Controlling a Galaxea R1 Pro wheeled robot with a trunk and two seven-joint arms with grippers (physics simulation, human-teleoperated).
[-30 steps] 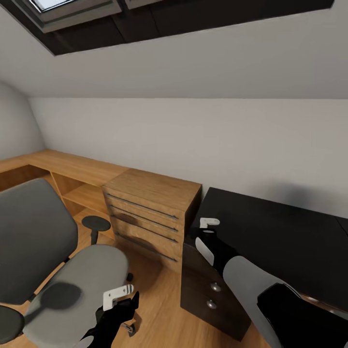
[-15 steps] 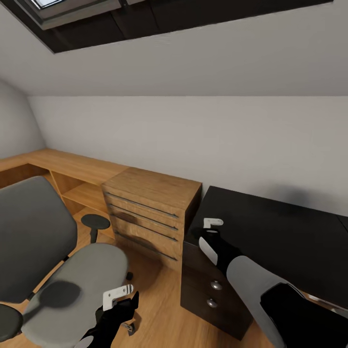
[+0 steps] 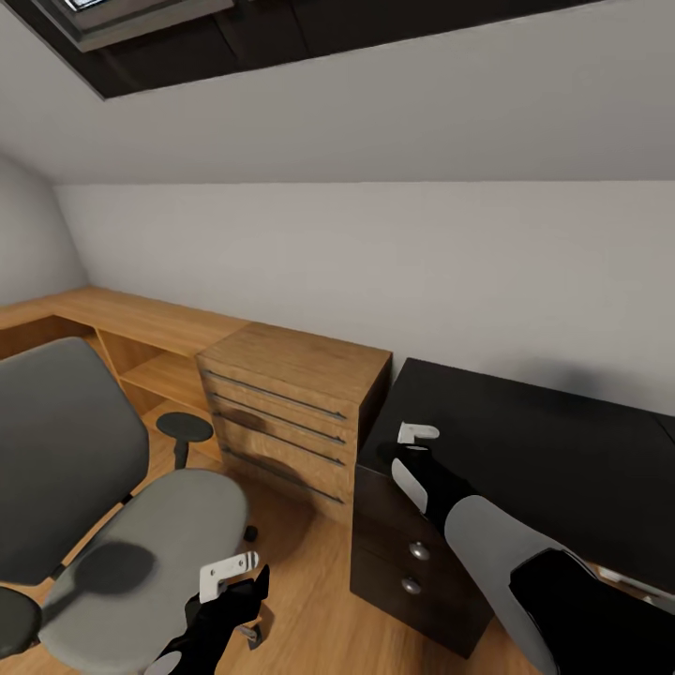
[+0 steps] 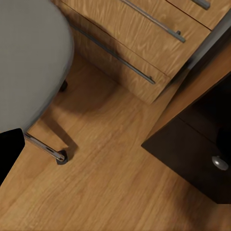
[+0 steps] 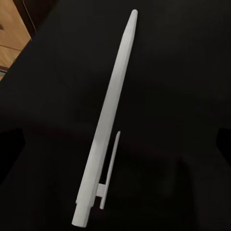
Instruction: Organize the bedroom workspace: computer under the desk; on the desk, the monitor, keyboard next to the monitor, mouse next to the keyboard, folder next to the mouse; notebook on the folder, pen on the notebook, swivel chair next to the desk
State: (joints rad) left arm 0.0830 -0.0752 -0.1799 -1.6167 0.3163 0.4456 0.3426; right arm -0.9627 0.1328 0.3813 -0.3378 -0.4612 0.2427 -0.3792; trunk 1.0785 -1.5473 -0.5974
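An attic bedroom with sloped pale-grey walls and a light wood floor. The desk (image 3: 562, 450), with a glossy black top and a dark drawer unit with round silver knobs, stands against the back wall. Just beside the desk's drawer end stands a light-wood chest of drawers (image 3: 291, 412) with long bar handles, and beyond that chest a low wooden shelf (image 3: 141, 328) runs along the wall. The swivel chair (image 3: 112, 506), grey with a tall back and black armrests, stands on the floor in front of the chest, apart from the desk; its seat is bare.

The right gripper (image 3: 415, 434) hangs over the desk's corner nearest the chest. Whether its white fingers are parted or closed cannot be told. In the right wrist view a slim white pen (image 5: 108, 125) with a clip lies against the black desktop, in line with the gripper; whether it is held or resting there cannot be told.

The left gripper (image 3: 228, 574) hovers low beside the chair seat, over the floor; its fingers' spacing cannot be told. No writing or labels can be read anywhere.
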